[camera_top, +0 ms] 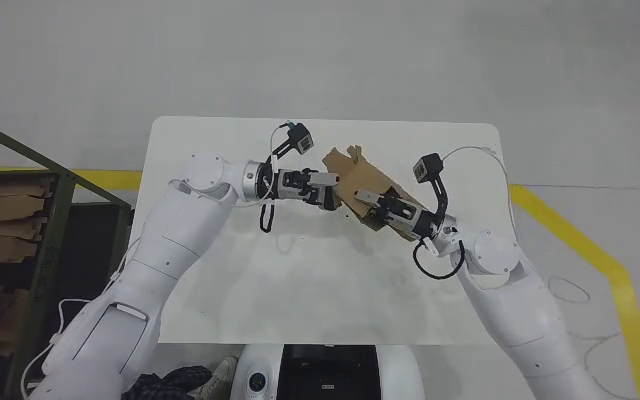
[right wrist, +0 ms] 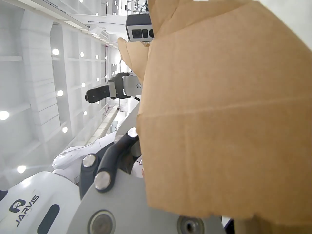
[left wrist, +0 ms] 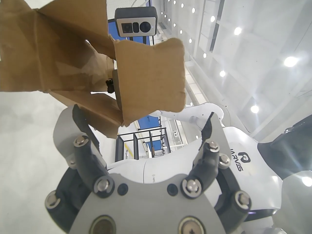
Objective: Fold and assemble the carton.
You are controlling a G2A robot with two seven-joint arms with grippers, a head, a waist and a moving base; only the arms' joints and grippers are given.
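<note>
Aloft, right tool [camera_top: 386, 211] grips carton [camera_top: 363, 179]; left tool [left wrist: 143, 112] gapes beside.

Qty: carton [camera_top: 362, 178] x1, table [camera_top: 300, 290] x1, claws x2: L claw [left wrist: 143, 113], R claw [camera_top: 378, 212].

A white table [camera_top: 300, 290] is set on a grey floor. Left of the table, a dark green rack [camera_top: 52, 190] is stocked with cardboard sheets [camera_top: 20, 205]. Right of the table, yellow floor tape [camera_top: 560, 228] is laid.
</note>
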